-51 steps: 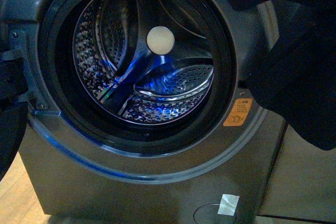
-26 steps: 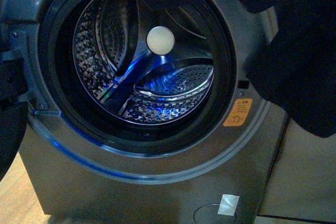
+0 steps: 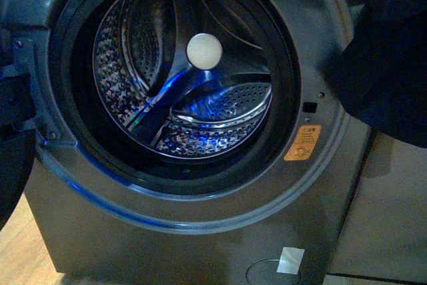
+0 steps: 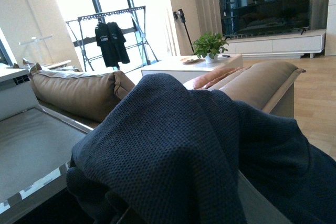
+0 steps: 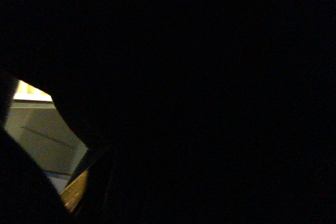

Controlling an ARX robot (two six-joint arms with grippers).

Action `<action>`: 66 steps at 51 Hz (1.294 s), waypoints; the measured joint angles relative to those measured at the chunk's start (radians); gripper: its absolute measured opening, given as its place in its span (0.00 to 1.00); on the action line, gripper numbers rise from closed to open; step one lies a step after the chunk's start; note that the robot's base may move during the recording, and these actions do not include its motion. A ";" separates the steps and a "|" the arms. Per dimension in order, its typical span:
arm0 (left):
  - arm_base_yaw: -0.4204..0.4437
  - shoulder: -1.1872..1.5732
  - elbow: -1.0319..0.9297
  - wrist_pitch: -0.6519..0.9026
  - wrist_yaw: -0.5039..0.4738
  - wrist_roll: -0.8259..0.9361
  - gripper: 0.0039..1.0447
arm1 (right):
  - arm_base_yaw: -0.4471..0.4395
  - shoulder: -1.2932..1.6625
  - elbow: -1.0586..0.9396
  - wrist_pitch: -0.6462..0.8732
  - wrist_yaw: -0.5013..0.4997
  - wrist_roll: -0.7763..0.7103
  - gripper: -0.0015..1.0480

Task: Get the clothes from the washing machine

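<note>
Since the perforated steel drum (image 3: 133, 65) of the grey front-loading washing machine (image 3: 200, 231) looks empty, collecting seems nearly done: the soft navy knit garment (image 3: 390, 65) hangs outside, right of the drum. Next, carry it clear. Fabric hides both grippers, so I cannot tell whether their fingers are clamped or apart; the right wrist view is dark.

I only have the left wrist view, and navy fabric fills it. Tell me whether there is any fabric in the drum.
Observer: No. In the front view the drum shows only bare perforated steel, with no fabric inside.
Operator: Say where the garment sits in that view.
Observer: The clothes hang at the upper right, outside the porthole and in front of the right edge of the washing machine.
</note>
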 joint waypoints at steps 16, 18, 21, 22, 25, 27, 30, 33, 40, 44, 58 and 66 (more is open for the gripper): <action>0.000 0.000 0.005 0.000 0.001 -0.001 0.35 | -0.053 -0.001 -0.001 0.103 0.015 -0.145 0.33; 0.000 0.000 0.007 0.000 0.001 -0.001 0.42 | -0.066 -0.008 -0.001 0.103 0.005 -0.154 0.26; 0.000 0.000 0.009 0.000 0.001 -0.001 0.54 | -0.093 -0.024 -0.001 0.096 -0.019 -0.164 0.14; 0.000 0.000 0.009 0.000 0.001 0.000 0.57 | -0.103 -0.029 -0.001 0.093 -0.027 -0.167 0.11; 0.000 0.000 0.009 0.000 0.001 -0.001 0.69 | -0.145 -0.047 0.000 0.087 -0.061 -0.170 0.05; 0.000 0.000 0.010 0.000 0.001 -0.001 0.76 | -0.175 -0.056 0.005 0.082 -0.078 -0.169 0.05; 0.000 0.000 0.010 0.000 0.001 -0.001 0.85 | -0.220 -0.068 0.018 0.070 -0.100 -0.164 0.05; 0.000 0.000 0.010 0.000 0.001 0.000 0.93 | -0.270 -0.080 0.032 0.054 -0.126 -0.156 0.05; 0.000 0.000 0.011 0.000 0.001 0.000 0.94 | -0.444 -0.106 0.089 0.008 -0.224 -0.126 0.05; 0.000 0.000 0.011 0.000 0.001 0.000 0.94 | -0.522 -0.109 0.119 -0.019 -0.265 -0.098 0.05; 0.000 0.000 0.011 0.000 0.001 0.000 0.94 | -0.822 -0.068 0.238 -0.187 -0.392 -0.039 0.05; 0.000 0.000 0.011 0.000 0.001 0.000 0.94 | -0.968 -0.028 0.254 -0.343 -0.435 -0.032 0.05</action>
